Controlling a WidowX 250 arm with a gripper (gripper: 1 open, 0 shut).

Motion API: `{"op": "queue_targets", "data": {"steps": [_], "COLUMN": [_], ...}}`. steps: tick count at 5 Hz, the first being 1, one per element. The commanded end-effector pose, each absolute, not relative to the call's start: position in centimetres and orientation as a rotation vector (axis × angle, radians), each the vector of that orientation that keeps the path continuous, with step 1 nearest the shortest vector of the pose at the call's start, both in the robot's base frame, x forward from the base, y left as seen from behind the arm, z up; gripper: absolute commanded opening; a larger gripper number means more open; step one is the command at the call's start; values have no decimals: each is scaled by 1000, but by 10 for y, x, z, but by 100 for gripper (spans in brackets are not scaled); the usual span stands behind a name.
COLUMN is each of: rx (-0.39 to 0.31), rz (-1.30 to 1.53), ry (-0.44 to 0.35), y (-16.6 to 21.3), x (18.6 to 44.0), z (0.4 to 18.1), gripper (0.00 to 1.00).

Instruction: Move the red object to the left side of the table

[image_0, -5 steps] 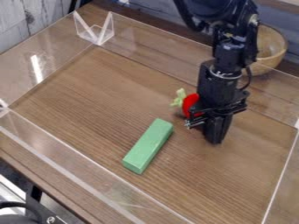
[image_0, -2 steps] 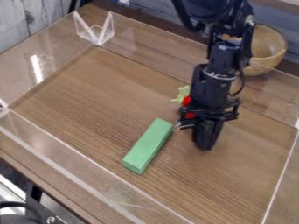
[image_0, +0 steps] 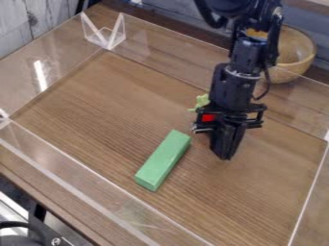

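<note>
Pincer (image_0: pixel 221 129) shifted, narrowed; hides most of red fruit (image_0: pixel 207 118); grip unclear; bowl (image_0: pixel 297 48) partly covered.

No readable text is showing.
No letters, labels, brands, numbers or signs are standing out legibly on the green block (image_0: pixel 164 159), the wooden bowl (image_0: pixel 297 51), the robot arm (image_0: pixel 243 60) or the counter (image_0: pixel 110 106).

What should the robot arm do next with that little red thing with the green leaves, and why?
Probably swing a little toward the red toy fruit and open the gripper: its fingers look closed, and the fruit, partly hidden behind them, seems to rest on the table ungrasped.
</note>
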State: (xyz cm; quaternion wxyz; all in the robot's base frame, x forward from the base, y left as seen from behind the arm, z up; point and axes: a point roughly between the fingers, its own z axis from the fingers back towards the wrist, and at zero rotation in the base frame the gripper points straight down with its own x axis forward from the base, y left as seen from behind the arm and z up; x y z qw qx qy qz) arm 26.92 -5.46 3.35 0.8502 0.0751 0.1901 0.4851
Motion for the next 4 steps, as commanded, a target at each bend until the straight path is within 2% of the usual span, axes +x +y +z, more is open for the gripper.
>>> {"op": "queue_targets", "data": {"steps": [1, 4], "rx": [118, 121], "rz": [998, 848], "ry": [348, 368], "y": [-51, -44], "x": [280, 280], "z": [57, 82], "gripper": [0, 0]}}
